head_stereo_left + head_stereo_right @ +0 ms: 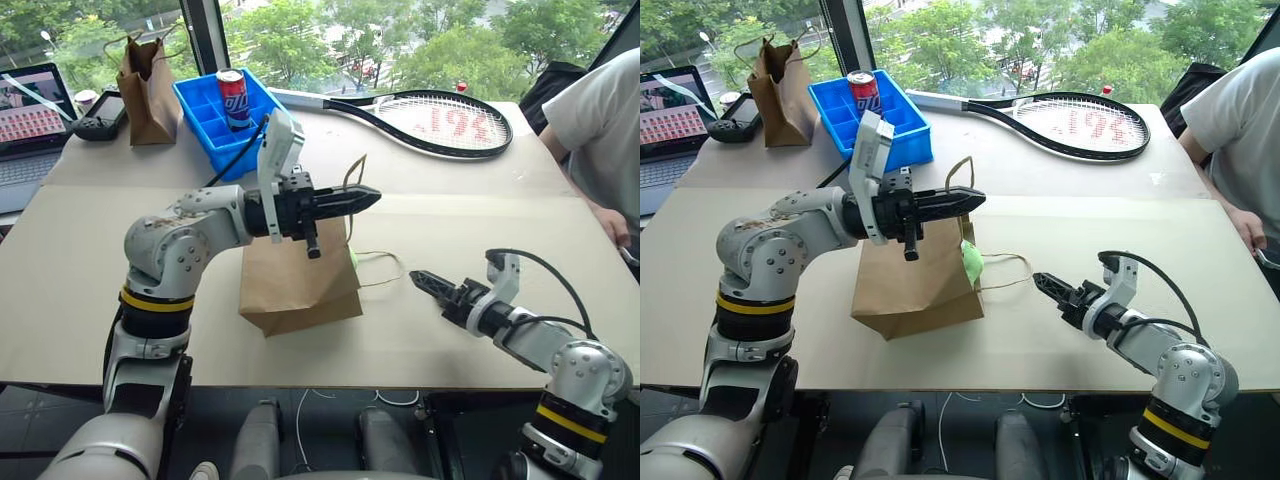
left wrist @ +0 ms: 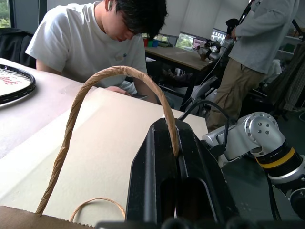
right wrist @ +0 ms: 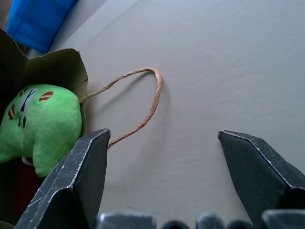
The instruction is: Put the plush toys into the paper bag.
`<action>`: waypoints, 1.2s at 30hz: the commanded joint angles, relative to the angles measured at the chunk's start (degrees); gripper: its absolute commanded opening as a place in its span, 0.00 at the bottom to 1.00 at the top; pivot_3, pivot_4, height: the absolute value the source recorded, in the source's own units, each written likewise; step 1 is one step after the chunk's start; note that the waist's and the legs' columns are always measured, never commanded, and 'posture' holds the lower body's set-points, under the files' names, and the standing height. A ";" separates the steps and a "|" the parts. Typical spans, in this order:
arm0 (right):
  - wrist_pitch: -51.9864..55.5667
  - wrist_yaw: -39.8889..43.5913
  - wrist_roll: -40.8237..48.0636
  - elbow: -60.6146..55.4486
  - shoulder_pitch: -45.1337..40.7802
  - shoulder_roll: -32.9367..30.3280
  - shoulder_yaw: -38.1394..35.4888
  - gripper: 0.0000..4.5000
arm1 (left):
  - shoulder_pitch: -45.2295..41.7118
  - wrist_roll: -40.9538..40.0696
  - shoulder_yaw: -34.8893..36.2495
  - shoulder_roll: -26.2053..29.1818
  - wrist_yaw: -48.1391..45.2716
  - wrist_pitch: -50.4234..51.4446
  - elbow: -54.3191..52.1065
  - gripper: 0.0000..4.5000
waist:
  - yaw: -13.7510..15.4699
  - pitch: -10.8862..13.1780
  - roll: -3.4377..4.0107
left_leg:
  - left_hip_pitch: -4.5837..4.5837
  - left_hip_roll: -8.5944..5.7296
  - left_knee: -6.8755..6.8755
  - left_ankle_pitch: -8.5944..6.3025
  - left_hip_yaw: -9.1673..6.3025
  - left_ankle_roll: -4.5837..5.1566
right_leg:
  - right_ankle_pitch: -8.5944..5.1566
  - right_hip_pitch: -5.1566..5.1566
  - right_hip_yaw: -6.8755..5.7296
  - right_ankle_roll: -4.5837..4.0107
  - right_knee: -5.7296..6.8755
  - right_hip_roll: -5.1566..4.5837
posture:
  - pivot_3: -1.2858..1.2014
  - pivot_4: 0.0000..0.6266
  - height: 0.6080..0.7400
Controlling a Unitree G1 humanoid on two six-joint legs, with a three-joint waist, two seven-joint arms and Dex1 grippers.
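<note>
My left jaws [image 1: 365, 198] are clamped tight on one twine handle [image 2: 90, 90] of the bag [image 1: 295, 280], holding that loop up over the bag's mouth; the handle arches away from the tips and runs down to the paper rim below them. The bag lies on its side on the tabletop [image 1: 480, 240], under and just past these jaws, its mouth turned toward my right jaws.

My right jaws [image 1: 1045, 284] stand wide apart with nothing between them, low over the tabletop and clear of the bag, tips aimed at its mouth. Ahead of them the second handle [image 3: 138, 95] lies slack on the tabletop, curling out from the rim. Just inside the mouth, off my right jaws' one finger [image 3: 71, 176], sits the green toy [image 3: 40, 121], face showing, a bulge of it poking from the opening [image 1: 971, 262]. Under it, deeper in the bag, I catch a dark red patch, too shadowed to say for sure what it is.

Beyond my left jaws sit a blue tray [image 1: 215, 115] with a can [image 1: 233, 98] in it, a darker bag [image 1: 148, 85] and a racket [image 1: 440, 120]. A person [image 1: 605, 130] sits at the tabletop's far side beyond my right jaws
</note>
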 commanded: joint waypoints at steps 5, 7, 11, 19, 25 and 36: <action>-4.08 -2.12 -0.17 6.03 -3.98 6.31 4.21 0.89 | -1.20 -0.33 0.86 0.14 0.10 -1.12 -1.05 0.00 | -0.78 0.00 0.00 | 0.02 0.02 -0.02 0.00 -0.07 0.00 | 0.01 0.00 -0.01 0.01 0.01 0.06 | 0.52 0.24 0.93; -5.93 -2.46 -0.53 7.72 -4.96 6.96 4.08 0.80 | -1.19 -0.32 0.88 0.21 0.18 -1.12 -1.16 0.00 | -0.90 0.00 0.01 | 0.05 0.02 -0.04 0.00 -0.10 0.00 | 0.01 0.00 -0.01 0.00 0.03 0.09 | 0.52 0.24 0.93; -8.64 -1.47 2.48 8.52 -6.24 7.83 2.95 0.52 | -1.08 -0.16 1.10 0.56 0.37 -1.18 -1.17 0.00 | -0.82 0.00 0.02 | 0.04 0.02 -0.05 0.00 -0.12 0.00 | 0.01 -0.01 -0.01 -0.01 0.04 0.10 | 0.52 0.24 0.93; -13.52 -0.08 17.18 1.65 -11.44 5.11 0.27 0.01 | -3.19 3.56 2.42 4.67 -1.18 -4.67 3.23 0.00 | -0.72 0.04 0.08 | -0.03 0.01 -0.05 0.00 -0.14 0.00 | 0.01 -0.03 -0.02 0.00 0.03 0.10 | 0.52 0.24 0.93; -14.69 -6.28 27.60 -2.92 -19.77 -0.34 4.44 0.01 | -7.04 7.90 4.20 8.99 -2.69 -10.26 10.29 0.00 | -0.74 0.10 0.17 | -0.04 0.01 -0.12 0.00 -0.15 0.00 | -0.01 -0.09 -0.03 -0.04 0.04 0.10 | 0.52 0.24 0.93; -18.66 -13.26 38.06 -4.98 -26.26 -9.99 12.95 0.01 | -9.03 10.33 4.92 8.92 -3.08 -14.34 14.10 0.00 | 0.04 0.11 0.16 | -0.21 0.00 -0.14 0.00 -0.16 0.01 | -0.04 -0.12 -0.06 -0.05 -0.06 0.08 | 0.52 0.24 0.93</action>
